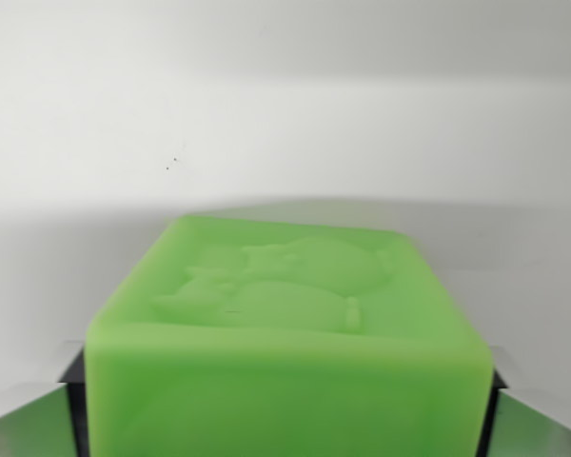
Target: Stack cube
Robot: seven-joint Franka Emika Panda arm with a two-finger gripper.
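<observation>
You see the green cube [285, 333], an animal relief embossed on its top, pinched between the tool's [284, 400] fingers [71, 400] at 6 o'clock, above the white bench [285, 124].

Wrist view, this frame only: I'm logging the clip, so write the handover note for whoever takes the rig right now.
Pincer: shut on the soft-looking green cube with a raised figure on its top face, one finger at each side.
Surroundings: plain white surface beyond the cube; no second cube in view.
Done: cube gripped.
Left: find the base cube, set this one on it, release. Whether it is lifted cannot be told.
</observation>
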